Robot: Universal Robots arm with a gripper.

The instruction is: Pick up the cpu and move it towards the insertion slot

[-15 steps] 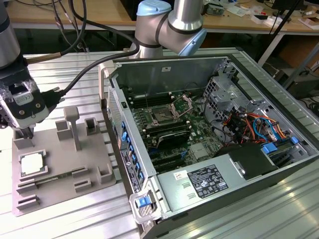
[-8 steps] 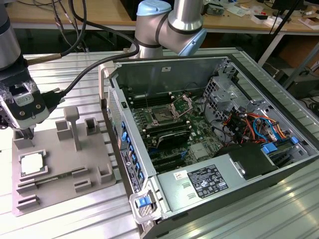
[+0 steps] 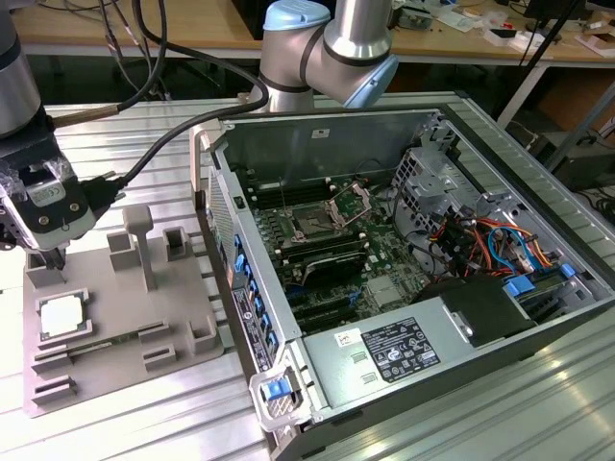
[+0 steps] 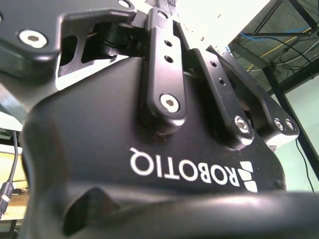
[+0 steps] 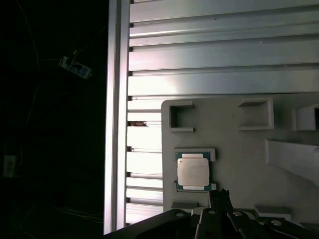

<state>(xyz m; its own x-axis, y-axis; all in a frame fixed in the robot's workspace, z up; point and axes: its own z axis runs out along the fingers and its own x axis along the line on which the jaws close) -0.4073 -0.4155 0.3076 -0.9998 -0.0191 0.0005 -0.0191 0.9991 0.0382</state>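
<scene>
Exterior view: cpu (image 3: 60,317) lies on tray (image 3: 125,309), near claw (image 3: 46,261).

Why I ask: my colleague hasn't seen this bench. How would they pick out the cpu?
At the exterior view's left, beside the open computer case, sits a grey plastic tray. The cpu lies flat on it, the only silver-white square among grey raised blocks.

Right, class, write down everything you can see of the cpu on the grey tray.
The cpu is a small flat square chip with a pale silver metal top and a thin rim. It lies flat, top up, seated in a recess of the grey plastic tray. The gripper hangs close by, not around it.
</scene>
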